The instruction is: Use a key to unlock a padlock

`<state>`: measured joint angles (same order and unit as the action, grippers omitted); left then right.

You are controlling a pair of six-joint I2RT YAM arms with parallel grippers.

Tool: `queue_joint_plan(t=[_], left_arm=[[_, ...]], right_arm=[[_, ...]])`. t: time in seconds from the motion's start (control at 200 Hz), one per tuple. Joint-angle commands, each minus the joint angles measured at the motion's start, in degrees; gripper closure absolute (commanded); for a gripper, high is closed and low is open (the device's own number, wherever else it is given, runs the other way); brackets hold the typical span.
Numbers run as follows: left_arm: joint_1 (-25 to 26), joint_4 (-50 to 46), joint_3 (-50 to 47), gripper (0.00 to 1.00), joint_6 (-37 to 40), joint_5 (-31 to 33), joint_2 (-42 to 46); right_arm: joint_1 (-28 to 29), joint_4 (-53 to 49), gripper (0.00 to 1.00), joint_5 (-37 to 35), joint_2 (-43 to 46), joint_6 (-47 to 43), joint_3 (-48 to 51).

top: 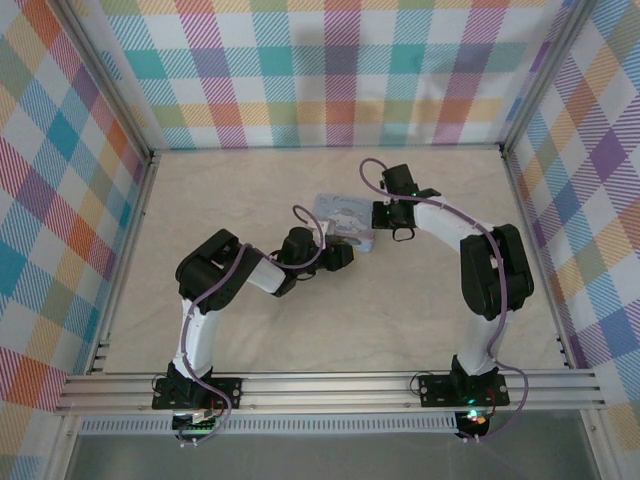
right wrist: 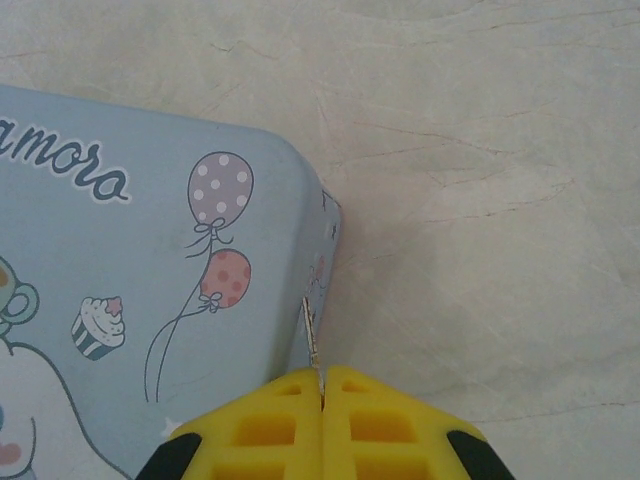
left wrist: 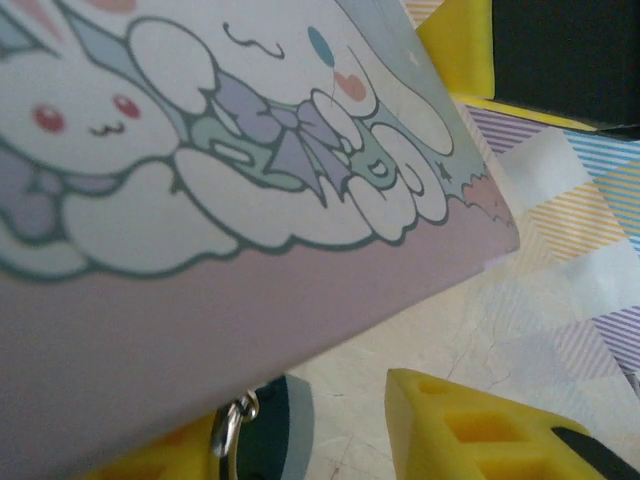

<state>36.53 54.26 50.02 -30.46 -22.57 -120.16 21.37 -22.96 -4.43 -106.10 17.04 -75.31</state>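
Pinching the key (right wrist: 312, 332) in the right gripper (right wrist: 322, 380), fingers pressed fully together, just beside a corner of the blue tin (right wrist: 150, 280). Holds the left gripper (left wrist: 310, 440) with fingers apart, close to the tin's side wall. Shows a metal ring of the padlock (left wrist: 230, 430) at the tin's edge, next to one yellow finger.

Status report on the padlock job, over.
Right tool shut on key, key tip beside tin corner. Left tool fingers apart at tin's lower edge, metal ring between them; grip unclear. Nothing between key and tin.
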Motion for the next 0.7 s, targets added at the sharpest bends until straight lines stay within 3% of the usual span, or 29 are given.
queue_joint_plan(t=[0.0,0.165,0.26,0.695], left_arm=[[-1.5,-4.6,-2.3,0.57,0.2,1.6,0.9],[-2.1,-5.2,-2.9,0.56,0.5,2.6,1.4],[-2.2,-4.9,-3.2,0.47,0.6,2.9,1.3],[-1.7,-3.1,-0.3,0.44,-0.9,-0.7,-1.5]], right_arm=[[0.8,-0.7,1.0,1.9,-1.0,0.4,0.5],[0.9,-0.9,1.0,2.5,-1.6,0.7,-0.8],[0.9,-1.1,1.0,2.6,-1.7,0.6,-1.3],[2.7,0.2,1.0,4.4,-2.3,1.4,-1.3]])
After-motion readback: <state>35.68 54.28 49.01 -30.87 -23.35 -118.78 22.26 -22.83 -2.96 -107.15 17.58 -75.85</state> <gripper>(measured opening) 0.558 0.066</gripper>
